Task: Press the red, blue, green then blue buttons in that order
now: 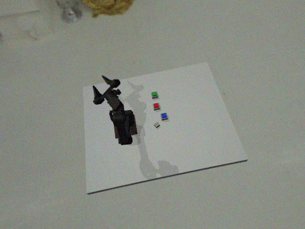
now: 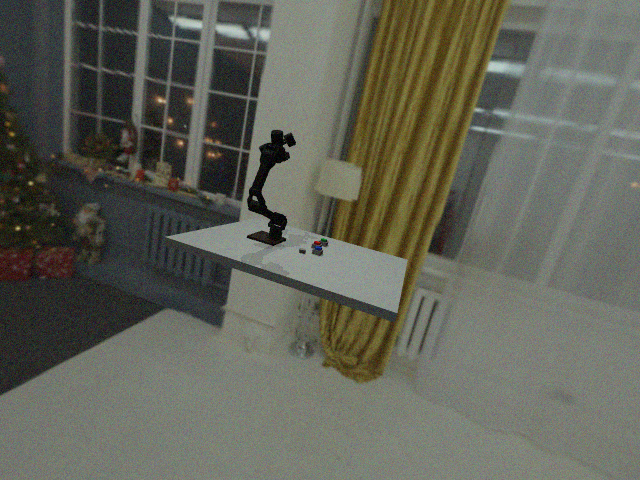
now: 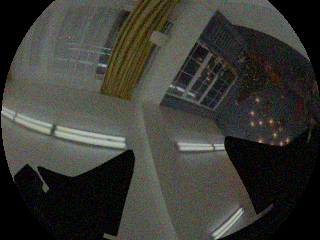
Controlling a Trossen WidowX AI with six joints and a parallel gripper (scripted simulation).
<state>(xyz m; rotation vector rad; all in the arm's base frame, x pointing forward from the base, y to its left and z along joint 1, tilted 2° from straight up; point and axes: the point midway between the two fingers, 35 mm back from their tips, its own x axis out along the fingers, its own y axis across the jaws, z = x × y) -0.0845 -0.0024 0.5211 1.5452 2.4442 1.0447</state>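
Observation:
The green button [image 1: 154, 93] [image 2: 324, 240], red button [image 1: 156, 105] [image 2: 316, 242] and blue button [image 1: 164, 115] [image 2: 318, 248] stand on grey bases on the white table top [image 1: 197, 148] [image 2: 361, 273]. In the top view the green is uppermost, the red below it, and the blue lower right. All three caps stand raised. My gripper [image 1: 97, 80] [image 3: 180, 149] is open and empty, fingers wide apart. It is raised high above the table, left of the buttons in the top view, and touches none of them. The wrist view shows no buttons, only the room.
A small grey block [image 1: 157, 125] [image 2: 302, 251] lies beside the blue button, lower left of it in the top view. The arm's base plate [image 2: 263, 238] stands on the table to the left of the block. A yellow curtain [image 2: 413, 129] hangs beyond the table.

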